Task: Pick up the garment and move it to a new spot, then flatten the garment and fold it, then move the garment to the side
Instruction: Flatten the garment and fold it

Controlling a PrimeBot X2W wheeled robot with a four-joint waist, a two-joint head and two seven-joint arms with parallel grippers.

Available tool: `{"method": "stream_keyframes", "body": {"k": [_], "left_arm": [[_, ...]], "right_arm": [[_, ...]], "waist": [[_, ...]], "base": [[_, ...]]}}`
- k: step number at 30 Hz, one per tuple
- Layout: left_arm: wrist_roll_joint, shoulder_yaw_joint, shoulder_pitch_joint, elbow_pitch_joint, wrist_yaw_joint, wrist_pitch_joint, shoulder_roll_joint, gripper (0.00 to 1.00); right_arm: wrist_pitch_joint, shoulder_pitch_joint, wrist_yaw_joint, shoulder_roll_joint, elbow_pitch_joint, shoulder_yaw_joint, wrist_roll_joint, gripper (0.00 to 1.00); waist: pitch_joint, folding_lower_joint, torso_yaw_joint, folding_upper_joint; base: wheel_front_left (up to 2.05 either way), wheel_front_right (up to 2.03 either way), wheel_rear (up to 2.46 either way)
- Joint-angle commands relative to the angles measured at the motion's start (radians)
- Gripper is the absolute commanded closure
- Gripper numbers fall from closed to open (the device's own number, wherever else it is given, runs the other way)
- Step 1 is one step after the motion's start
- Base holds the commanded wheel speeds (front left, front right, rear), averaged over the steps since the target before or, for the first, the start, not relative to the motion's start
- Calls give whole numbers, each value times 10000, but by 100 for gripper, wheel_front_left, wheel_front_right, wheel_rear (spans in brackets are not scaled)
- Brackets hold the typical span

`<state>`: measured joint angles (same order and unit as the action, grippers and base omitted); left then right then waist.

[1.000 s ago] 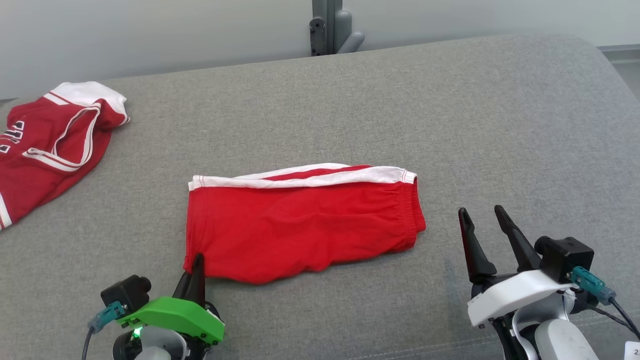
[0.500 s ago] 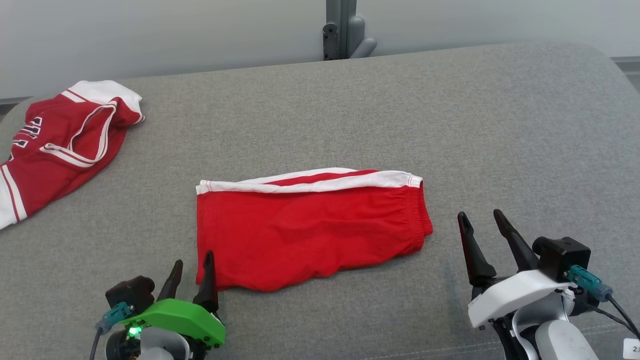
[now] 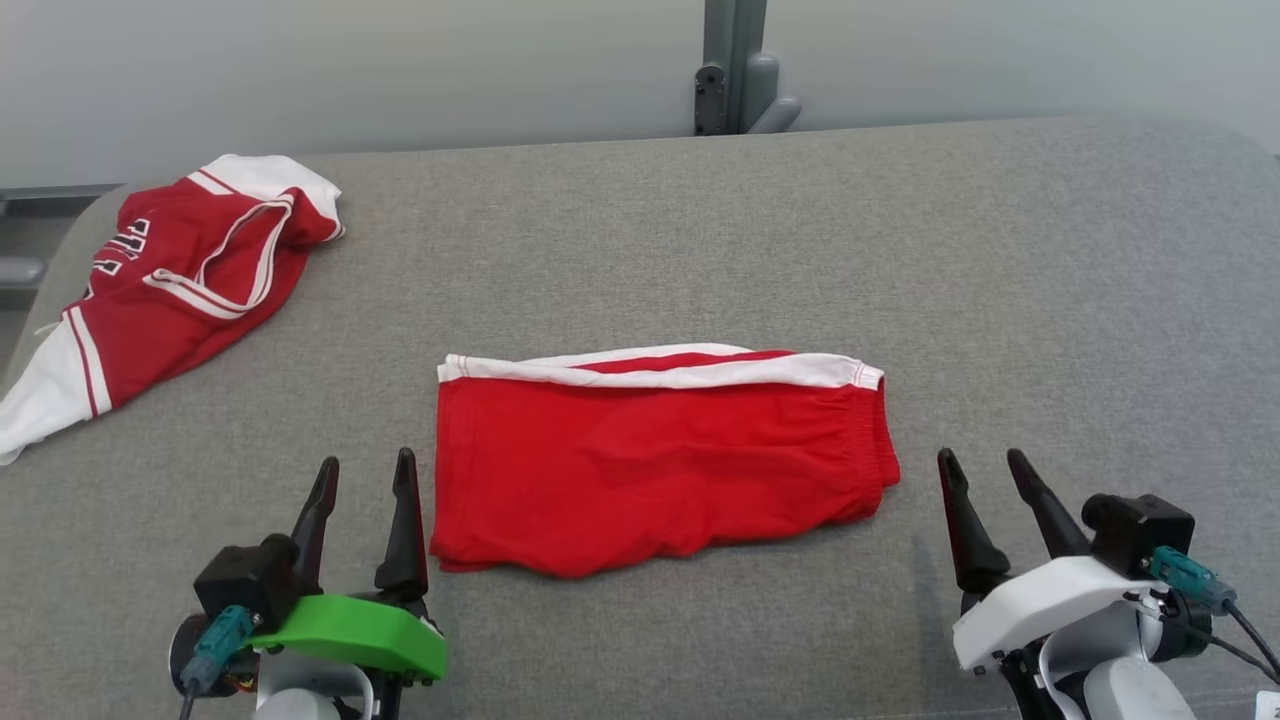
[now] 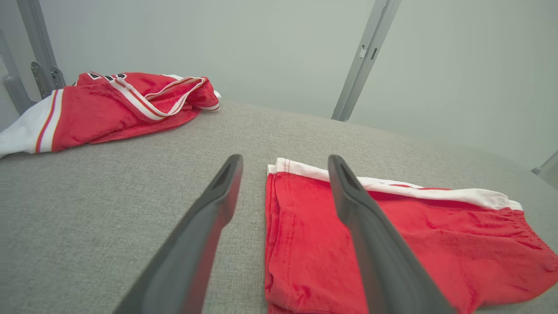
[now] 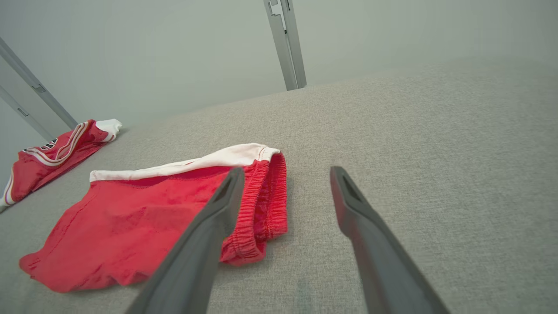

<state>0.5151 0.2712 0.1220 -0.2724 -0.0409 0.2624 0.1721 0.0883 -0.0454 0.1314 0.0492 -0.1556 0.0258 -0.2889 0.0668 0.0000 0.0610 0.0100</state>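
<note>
Lying flat between the two claws, the shorts [image 3: 660, 460] are folded into a red oblong with a white band along the edge farthest from both. The left claw [image 3: 367, 458] is spread, nothing between its fingers. Its inner finger stands just beside the shorts' hem end, with a thin strip of bare cloth showing between them. The right claw [image 3: 979, 455] is also spread and holds nothing. The gathered waistband is off to its left, with a wider gap of bare surface in between.

The counter [image 3: 800, 250] is covered in grey woven fabric, smooth and unwrinkled, and its far corners are rounded. A seam runs across the near right edge, below the right claw.

Well ahead of the left claw and off to its left, near the counter's far left corner, a jersey [image 3: 180, 280] lies crumpled. It is red with white trim and stripes and has dark lettering on it, too creased to read.

A plain pale grey-green wall [image 3: 400, 70] stands behind the counter. A grey metal post [image 3: 730, 65] with a bracket rises against it at the far edge, ahead of the gap between the two claws. The left wrist view shows another metal upright [image 4: 39, 56] beyond the jersey.
</note>
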Motion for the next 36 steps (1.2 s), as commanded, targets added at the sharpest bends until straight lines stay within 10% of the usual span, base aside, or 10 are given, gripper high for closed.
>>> {"method": "stream_keyframes", "body": {"k": [1, 29, 31, 36], "left_arm": [[-101, -42, -174, 56, -10, 26, -9, 0], [-1212, -847, -716, 464, 557, 26, -865, 0], [-1226, -891, -693, 449, 587, 28, -896, 0], [-1336, -1017, -802, 399, 639, 27, -957, 0]], "right_arm": [[34, 77, -14, 24, -93, -20, -64, 0], [1057, -2761, -11, -13, -7016, 1099, -4451, 0], [1093, -2941, -11, -14, -7242, 1296, -4813, 50], [1231, -3251, -11, 1, -7409, 1665, -5557, 100]], "waist": [[-63, 0, 158, -100], [97, 0, 2011, -100], [106, 0, 2008, -100], [31, 0, 1925, -100]], "base": [[0, 0, 0], [0, 0, 0], [0, 0, 0], [0, 0, 0]]}}
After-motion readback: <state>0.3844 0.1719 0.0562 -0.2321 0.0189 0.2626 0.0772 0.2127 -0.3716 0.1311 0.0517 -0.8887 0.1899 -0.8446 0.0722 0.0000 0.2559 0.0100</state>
